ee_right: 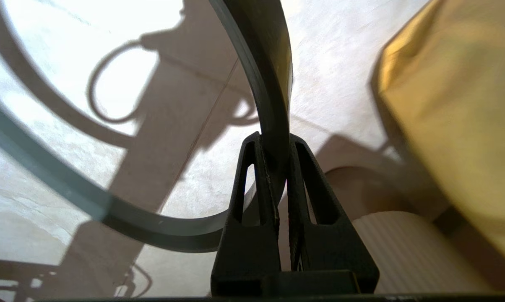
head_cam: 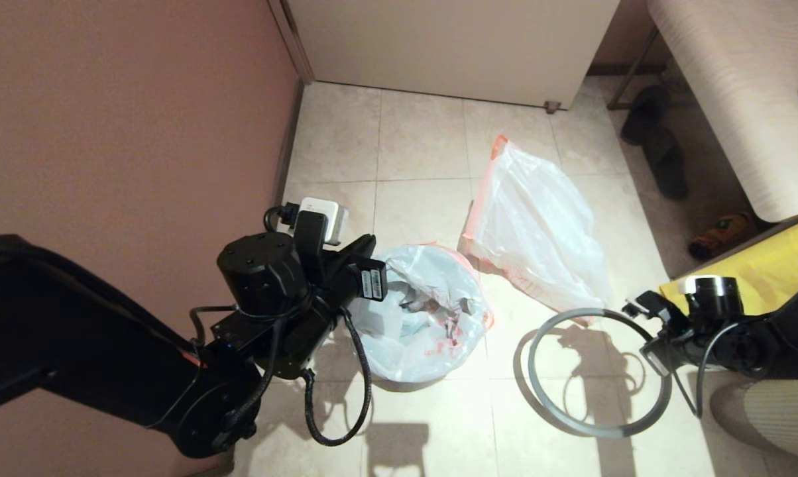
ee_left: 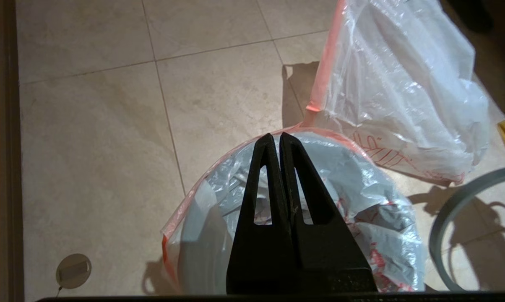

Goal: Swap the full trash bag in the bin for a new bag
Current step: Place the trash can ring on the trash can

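Hoop [head_cam: 574, 424] of grey plastic, thin and rigid, is being held at its right edge by the right pincer [head_cam: 651, 341], whose two fingers are clamped on the band; the far arc of the ring is hanging clear of the tiled floor [head_cam: 425, 142] just beside the bin. Nearer the wall, the left pincer [ee_left: 276, 140] is hovering with its fingers pressed together and gripping nothing, its tips poised over the far rim of the bin [head_cam: 425, 374].

New trash bag [head_cam: 429, 311] is sitting in the bin, its pink-orange hem [ee_left: 219, 161] folded outward over the edge; the film is crinkled, translucent and slack, with crumpled folds showing inside. This hem is lying directly below and ahead of the left pincer, so the left arm is plainly the nearer one for straightening the bag, and a grasp would probably need the fingers to part first.

Farther off, the full trash bag [head_cam: 538, 228] is standing bulged on the floor beyond the bin and the hoop, its long axis running away from the robot, red line print at its near end. Yellow fabric bag [head_cam: 763, 278] is resting beside the right arm.
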{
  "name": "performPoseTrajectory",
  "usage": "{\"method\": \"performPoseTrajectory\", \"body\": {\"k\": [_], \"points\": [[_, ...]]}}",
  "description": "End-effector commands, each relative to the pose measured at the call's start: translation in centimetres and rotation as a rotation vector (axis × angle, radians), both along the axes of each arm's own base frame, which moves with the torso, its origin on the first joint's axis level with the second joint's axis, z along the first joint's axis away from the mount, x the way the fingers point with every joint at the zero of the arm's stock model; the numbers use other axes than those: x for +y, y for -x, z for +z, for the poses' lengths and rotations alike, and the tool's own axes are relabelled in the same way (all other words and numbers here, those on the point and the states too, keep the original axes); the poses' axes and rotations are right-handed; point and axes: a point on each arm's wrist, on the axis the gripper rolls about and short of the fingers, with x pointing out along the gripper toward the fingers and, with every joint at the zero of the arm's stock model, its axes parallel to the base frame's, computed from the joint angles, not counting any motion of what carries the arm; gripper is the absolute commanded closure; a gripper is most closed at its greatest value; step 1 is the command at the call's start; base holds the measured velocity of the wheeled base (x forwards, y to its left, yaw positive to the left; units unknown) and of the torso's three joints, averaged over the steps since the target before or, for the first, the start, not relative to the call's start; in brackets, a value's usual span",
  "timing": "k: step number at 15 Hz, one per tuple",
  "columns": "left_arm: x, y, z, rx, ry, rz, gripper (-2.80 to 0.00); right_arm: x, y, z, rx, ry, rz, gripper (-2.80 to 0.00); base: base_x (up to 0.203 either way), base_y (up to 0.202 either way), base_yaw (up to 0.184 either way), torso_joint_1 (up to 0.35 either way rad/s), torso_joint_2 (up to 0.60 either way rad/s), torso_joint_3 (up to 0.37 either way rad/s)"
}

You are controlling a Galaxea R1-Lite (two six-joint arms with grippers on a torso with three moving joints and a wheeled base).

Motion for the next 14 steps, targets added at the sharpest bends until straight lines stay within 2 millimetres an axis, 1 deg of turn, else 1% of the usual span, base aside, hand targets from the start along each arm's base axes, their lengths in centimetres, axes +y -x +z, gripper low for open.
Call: {"method": "performPoseTrajectory", "body": {"k": [1,2,3,4,6,7,8,9,10,11,12,14], "points": [[0.3,0.7,1.5,-0.039,0.028,-0.003,0.00,2.4,2.8,8.2,-0.170,-0.007,0.050,0.00,0.000,0.000,0.000,0.000,0.00,0.000],[0.5,0.8,1.8,-0.048,0.034,0.001,0.00,4.0,3.6,10.2,-0.182,-0.032,0.078,0.00,0.000,0.000,0.000,0.000,0.00,0.000],[0.6,0.9,2.1,-0.054,0.038,0.002,0.00,5.3,3.7,12.3,-0.215,-0.057,0.097,0.00,0.000,0.000,0.000,0.000,0.00,0.000],[0.7,0.9,2.2,-0.058,0.041,0.001,0.00,6.2,3.5,14.4,-0.255,-0.084,0.104,0.00,0.000,0.000,0.000,0.000,0.00,0.000],[0.7,0.9,2.3,-0.060,0.043,0.004,0.00,8.2,3.4,19.2,-0.323,-0.162,0.120,0.00,0.000,0.000,0.000,0.000,0.00,0.000],[0.8,0.8,2.6,-0.073,0.053,0.008,0.00,9.3,3.5,21.4,-0.342,-0.207,0.128,0.00,0.000,0.000,0.000,0.000,0.00,0.000],[0.7,0.7,3.1,-0.088,0.067,0.015,0.00,10.4,3.8,23.5,-0.351,-0.257,0.138,0.00,0.000,0.000,0.000,0.000,0.00,0.000],[0.7,0.5,3.5,-0.099,0.083,0.043,0.00,11.8,4.2,25.0,-0.341,-0.311,0.150,0.00,0.000,0.000,0.000,0.000,0.00,0.000],[1.0,0.4,3.8,-0.107,0.092,0.063,0.00,13.4,4.3,26.0,-0.323,-0.358,0.166,0.00,0.000,0.000,0.000,0.000,0.00,0.000],[1.2,0.4,3.9,-0.110,0.093,0.067,0.00,15.6,4.2,25.9,-0.280,-0.397,0.193,0.00,0.000,0.000,0.000,0.000,0.00,0.000],[1.3,0.4,4.2,-0.116,0.097,0.069,0.00,17.3,3.9,25.4,-0.247,-0.412,0.211,0.00,0.000,0.000,0.000,0.000,0.00,0.000],[1.5,0.2,4.4,-0.123,0.103,0.078,0.00,19.6,3.2,24.5,-0.221,-0.404,0.221,0.00,0.000,0.000,0.000,0.000,0.00,0.000]]}}
